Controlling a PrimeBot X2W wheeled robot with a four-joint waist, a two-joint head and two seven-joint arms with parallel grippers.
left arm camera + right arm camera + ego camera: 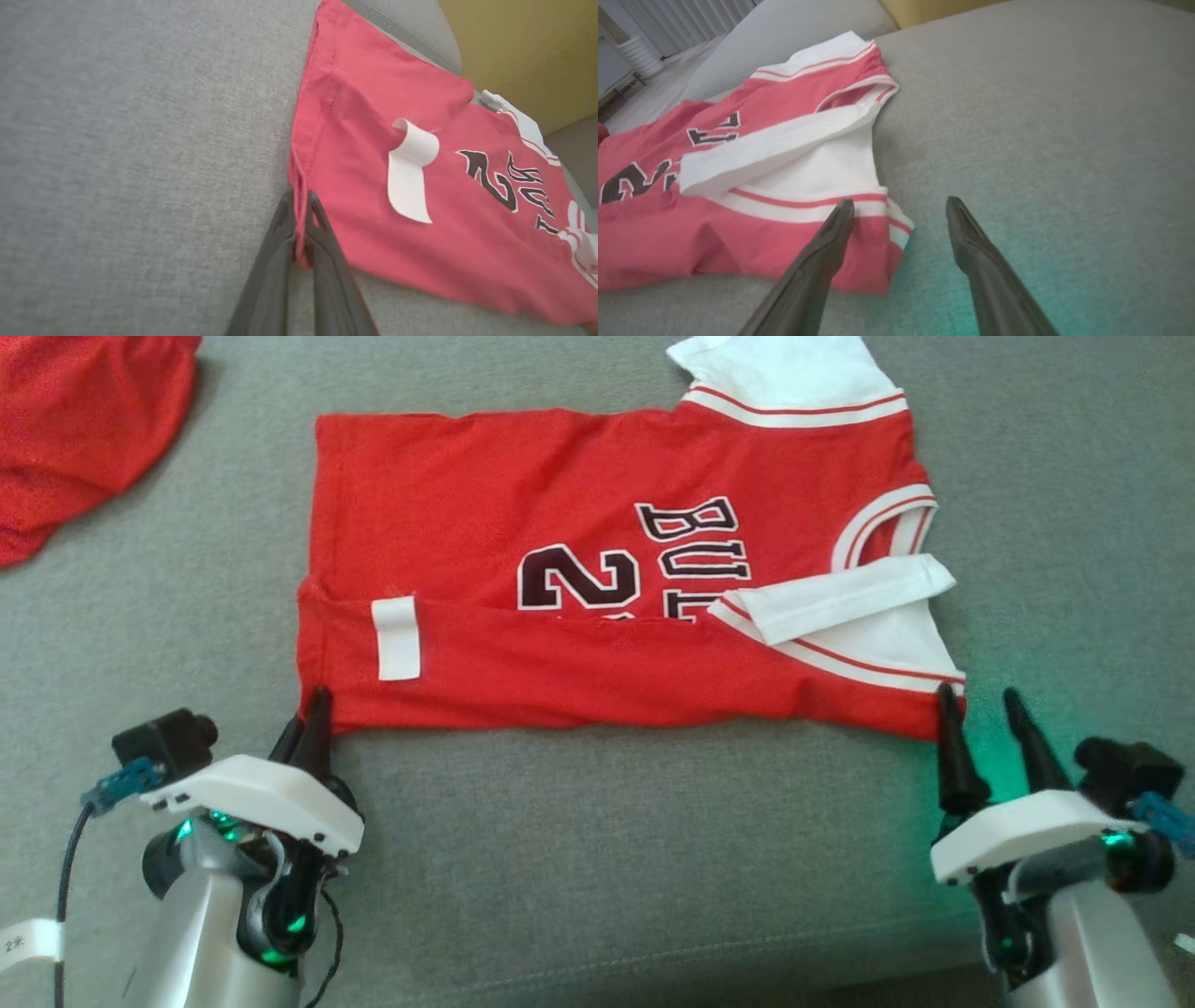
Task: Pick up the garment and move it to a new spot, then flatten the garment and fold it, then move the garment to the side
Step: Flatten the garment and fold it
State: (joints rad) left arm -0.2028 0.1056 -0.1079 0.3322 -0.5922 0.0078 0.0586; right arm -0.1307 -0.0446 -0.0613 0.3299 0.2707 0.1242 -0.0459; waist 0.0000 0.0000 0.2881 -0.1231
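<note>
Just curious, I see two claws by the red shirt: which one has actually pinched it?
The left claw: it is pinched shut on the red shirt's hem corner. The right claw stands open at the other near corner, gripping nothing.

The left hand (313, 709) and right hand (978, 702) have two long dark fingers (954, 756) under a white cover (261, 798), on silver-grey forearms (201, 933) with green lights (297, 924). A small black camera (168, 739) with a blue connector (121, 779) sits by each; a black cable (63, 887) carries a white tag (28, 941).
</note>
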